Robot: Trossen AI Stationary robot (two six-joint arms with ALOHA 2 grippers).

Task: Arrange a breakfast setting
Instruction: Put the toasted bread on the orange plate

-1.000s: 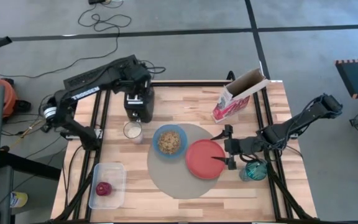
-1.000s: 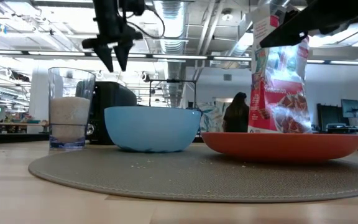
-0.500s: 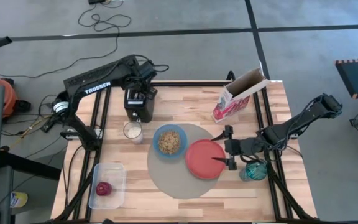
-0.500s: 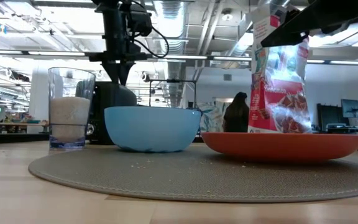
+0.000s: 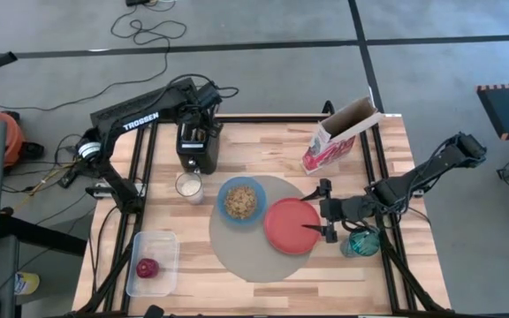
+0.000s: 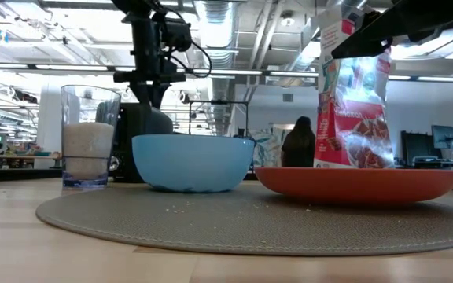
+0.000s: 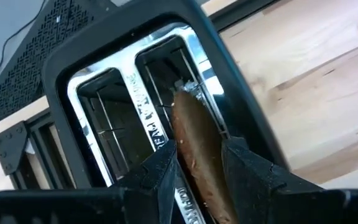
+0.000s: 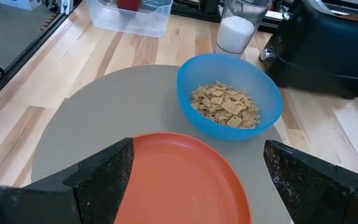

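Left claw (image 7: pixel 199 163) over toaster (image 5: pixel 197 147), part open around toast slice (image 7: pixel 199 157) standing in one slot. Right claw (image 8: pixel 194 171) spread wide above red-orange plate (image 5: pixel 292 226) on mat (image 5: pixel 246 256), beside cereal-filled bowl (image 5: pixel 241 200).

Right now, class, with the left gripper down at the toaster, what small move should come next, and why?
Probably closing the left gripper. The left gripper has its fingers part open around the toast slice, which stands partly in a slot of the toaster. Gripping it and raising it clear would free it for carrying to the red-orange plate, which is bare. The right gripper waits over that plate's edge.
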